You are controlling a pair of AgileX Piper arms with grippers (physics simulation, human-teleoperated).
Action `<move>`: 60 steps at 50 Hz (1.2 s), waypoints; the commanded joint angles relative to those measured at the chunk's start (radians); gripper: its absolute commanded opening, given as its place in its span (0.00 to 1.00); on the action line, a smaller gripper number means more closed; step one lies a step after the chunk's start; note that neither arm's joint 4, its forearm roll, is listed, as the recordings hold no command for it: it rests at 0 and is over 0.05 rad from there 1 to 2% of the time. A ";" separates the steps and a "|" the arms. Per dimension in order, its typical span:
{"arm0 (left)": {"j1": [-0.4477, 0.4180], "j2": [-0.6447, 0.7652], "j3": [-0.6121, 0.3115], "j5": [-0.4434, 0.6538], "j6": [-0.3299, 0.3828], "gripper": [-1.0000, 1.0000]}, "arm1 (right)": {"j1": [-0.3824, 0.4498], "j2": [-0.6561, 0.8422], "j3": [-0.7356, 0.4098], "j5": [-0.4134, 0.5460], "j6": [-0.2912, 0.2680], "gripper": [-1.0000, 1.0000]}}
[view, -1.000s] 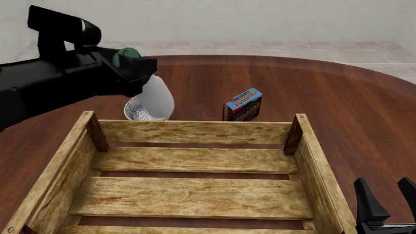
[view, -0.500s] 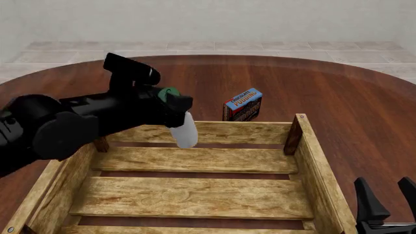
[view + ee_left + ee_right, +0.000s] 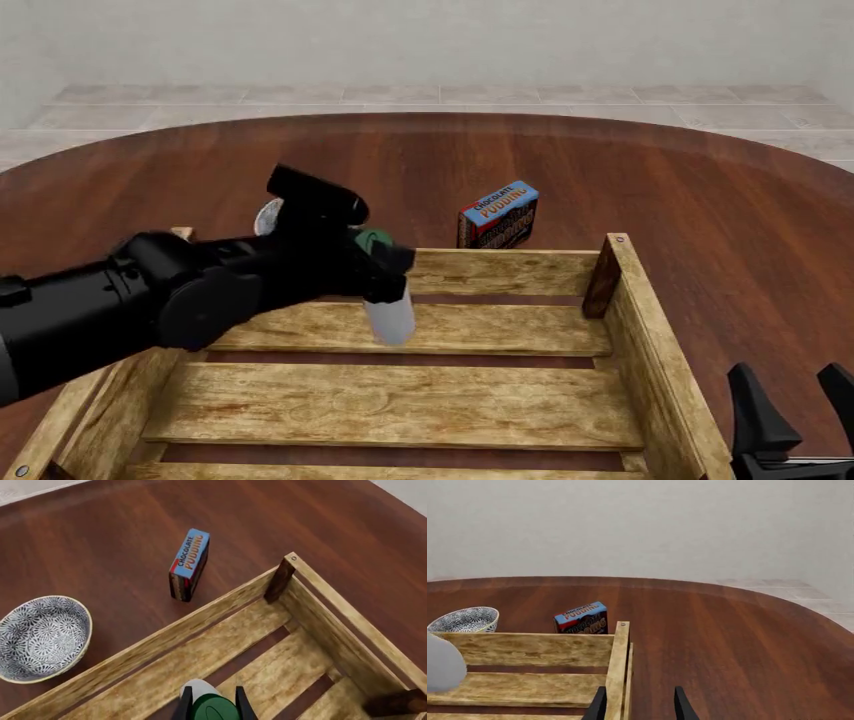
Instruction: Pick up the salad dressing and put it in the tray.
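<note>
The salad dressing (image 3: 391,314), a whitish bottle with a dark green cap, hangs upright in my left gripper (image 3: 378,262), which is shut on its neck just below the cap. The bottle's body hangs inside the tray (image 3: 467,271), a large light-wood crate, near its far wall and above the slats. In the left wrist view the fingers (image 3: 181,705) flank the green cap of the bottle (image 3: 200,687) over the tray (image 3: 220,645). My right gripper (image 3: 794,420) is open and empty outside the tray's right wall (image 3: 617,655). The bottle's body shows blurred in the right wrist view (image 3: 440,667).
A blue-and-red pudding box (image 3: 499,214) stands on the table just beyond the tray's far wall, also in the wrist views (image 3: 190,562) (image 3: 580,618). A blue-white patterned bowl (image 3: 40,637) sits beyond the far left corner, mostly hidden by my left arm in the front view (image 3: 267,215).
My left gripper has carried the bottle from above the bowl, over the far wall, down and to the right into the tray. The right arm has not moved.
</note>
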 commanded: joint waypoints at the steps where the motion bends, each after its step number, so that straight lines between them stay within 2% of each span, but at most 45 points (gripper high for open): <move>1: 0.005 0.032 0.021 -0.026 0.019 0.00 | -0.001 0.002 -0.001 0.000 0.002 1.00; 24: 0.014 0.063 0.043 -0.030 0.011 0.00 | -0.003 0.002 -0.001 -0.002 0.007 1.00; 60: 0.010 0.145 0.104 -0.105 0.018 0.00 | -0.013 0.010 0.000 -0.010 0.020 1.00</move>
